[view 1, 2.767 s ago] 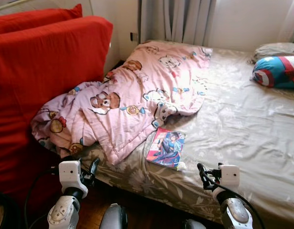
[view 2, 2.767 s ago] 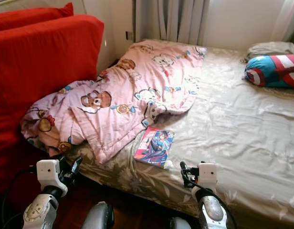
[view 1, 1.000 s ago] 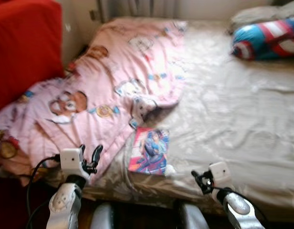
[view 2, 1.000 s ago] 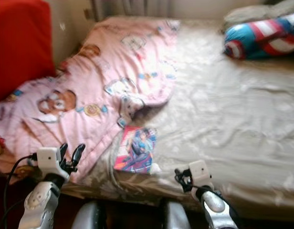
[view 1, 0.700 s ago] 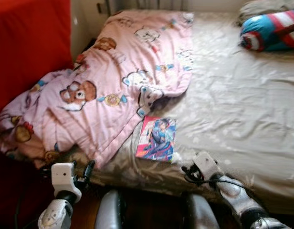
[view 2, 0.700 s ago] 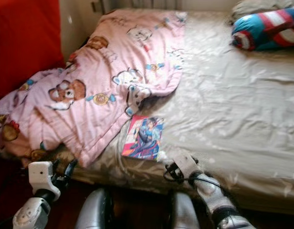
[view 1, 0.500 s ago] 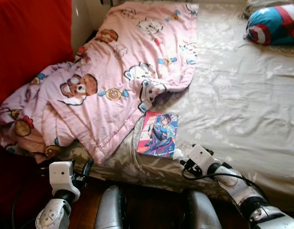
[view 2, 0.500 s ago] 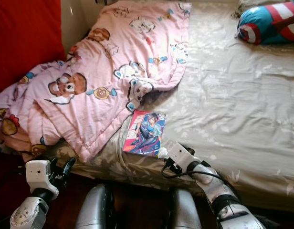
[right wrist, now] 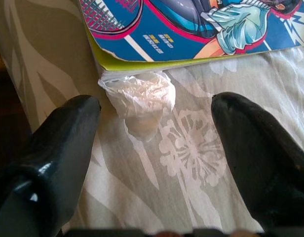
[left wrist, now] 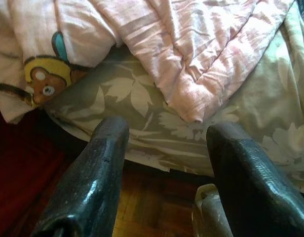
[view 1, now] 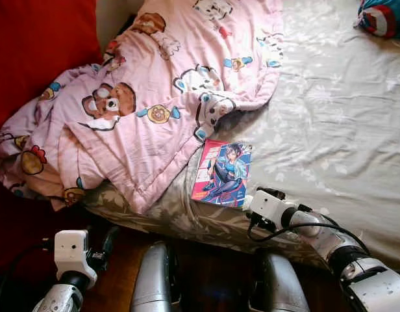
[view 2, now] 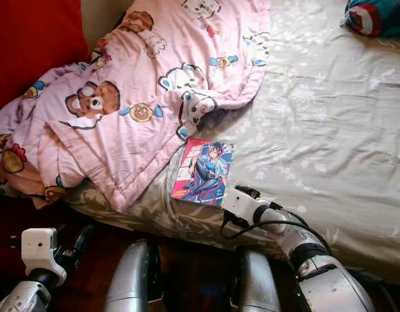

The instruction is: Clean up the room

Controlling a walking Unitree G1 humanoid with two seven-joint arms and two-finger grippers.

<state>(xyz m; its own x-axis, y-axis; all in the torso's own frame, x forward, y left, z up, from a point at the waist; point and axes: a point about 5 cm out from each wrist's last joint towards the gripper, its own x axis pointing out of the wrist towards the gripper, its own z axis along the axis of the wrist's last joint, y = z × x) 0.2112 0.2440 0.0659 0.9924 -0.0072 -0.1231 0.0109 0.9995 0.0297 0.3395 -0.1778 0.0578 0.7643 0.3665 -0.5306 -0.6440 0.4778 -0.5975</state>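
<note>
Left gripper hangs low off the bed edge over the wood floor, jaws spread, holding nothing. Right gripper is down on the floral bed sheet, jaws spread wide either side of a crumpled white wad, probably tissue or plastic wrap, hard to tell. Wad touches the near corner of the comic book, which lies flat near the bed edge just beside the pink cartoon blanket. Risks: jaws close too low and bunch the sheet with the wad; a fingertip catches the book corner and drags or flips it off the bed; soft wad squashes and slips out. Far corner: blue and red pillow, well apart
</note>
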